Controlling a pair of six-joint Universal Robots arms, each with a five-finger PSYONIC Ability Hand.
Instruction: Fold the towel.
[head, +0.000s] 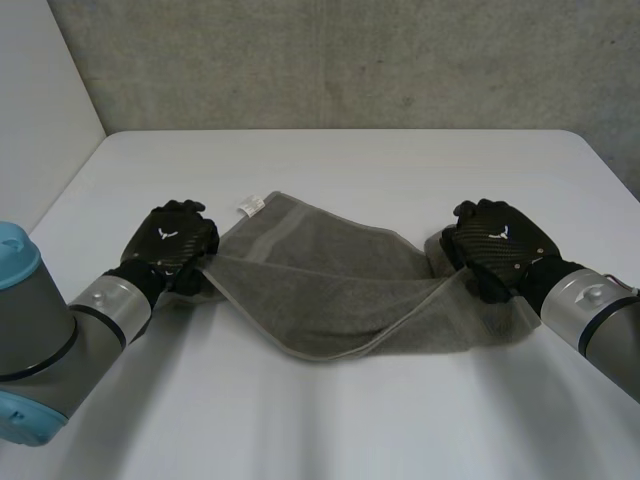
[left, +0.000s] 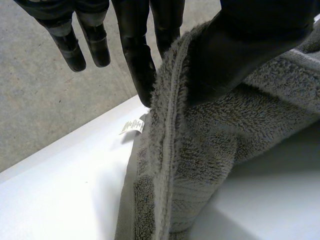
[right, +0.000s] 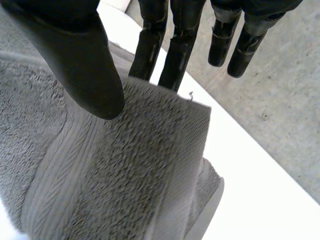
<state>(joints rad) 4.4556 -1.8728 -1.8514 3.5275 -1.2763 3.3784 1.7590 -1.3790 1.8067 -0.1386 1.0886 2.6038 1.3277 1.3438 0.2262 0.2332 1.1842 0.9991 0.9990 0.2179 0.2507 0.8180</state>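
While both ends are held up off the surface, the towel (head: 330, 285) hangs as a slack band across the middle of the white table (head: 330, 160). Its centre sags toward 6 o'clock, where it appears to rest on the tabletop, and its far edge lies flat toward 12 o'clock. Left hand (head: 172, 243), at the towel's 9 o'clock end: thumb (left: 250, 45) pressed onto the hemmed edge with fingers (left: 167, 27) behind the cloth, so it is clamped on the towel; the outer fingers hang straight and clear of it. Right hand (head: 500, 250), at the 3 o'clock end: thumb (right: 80, 60) on the near face of the cloth and two fingers (right: 147, 50) behind it, likewise pinching the towel. A small white label (head: 250, 206) sits at the corner near 11 o'clock, flat on the table. Handling assessment: thick looped terry, soft and wholly limp; it will drape and crease wherever unsupported and cannot be pushed into shape. Weight judged light to moderate, well within a two-point pinch. The pile is rough, so slip is unlikely; nothing fragile. The woven hem band looks the firmest part and the soundest place to grip. Recommended hold: the corners of each short end, on the hem, with the span taut enough that the sagging middle does not drag or bunch when the edges are brought together.
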